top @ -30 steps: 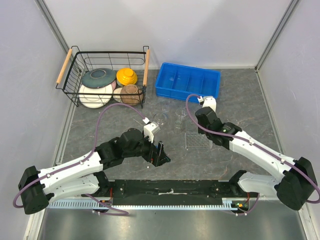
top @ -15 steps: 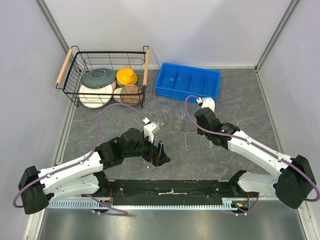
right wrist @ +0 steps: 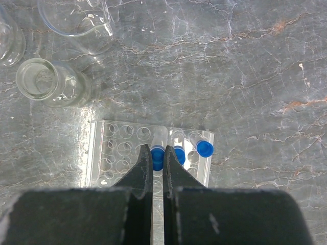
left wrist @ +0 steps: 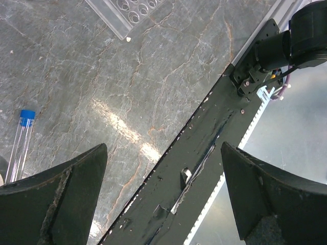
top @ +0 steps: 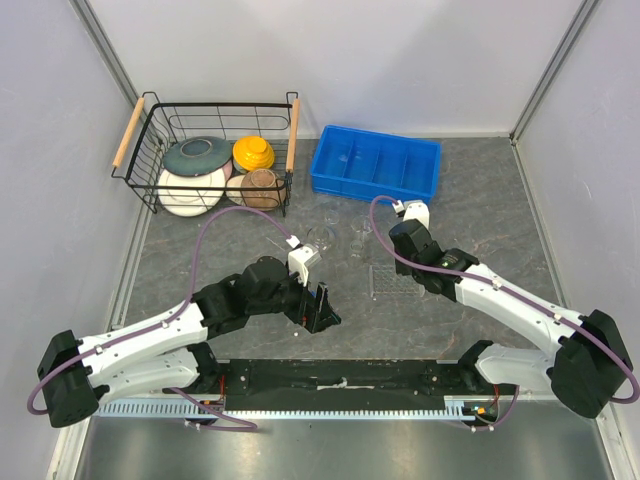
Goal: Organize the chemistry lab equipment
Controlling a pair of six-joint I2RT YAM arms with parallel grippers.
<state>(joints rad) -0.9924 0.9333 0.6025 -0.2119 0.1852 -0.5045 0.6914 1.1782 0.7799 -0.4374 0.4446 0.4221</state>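
Note:
In the right wrist view my right gripper is shut on the blue cap of a clear test tube. The tube stands over the flat clear gridded rack. Two more blue-capped tubes stand in the rack beside it, to the right. A small flask and a beaker stand behind the rack. My left gripper is open and empty, low over the table's near edge. A loose blue-capped tube lies on the table to its left. From above, the rack lies under my right gripper.
A blue divided tray stands at the back centre. A wire basket with coloured bowls and plates stands at the back left. Clear glassware stands between the arms. A black rail runs along the near edge.
My right arm has come down slightly over the rack. The left arm has not moved.

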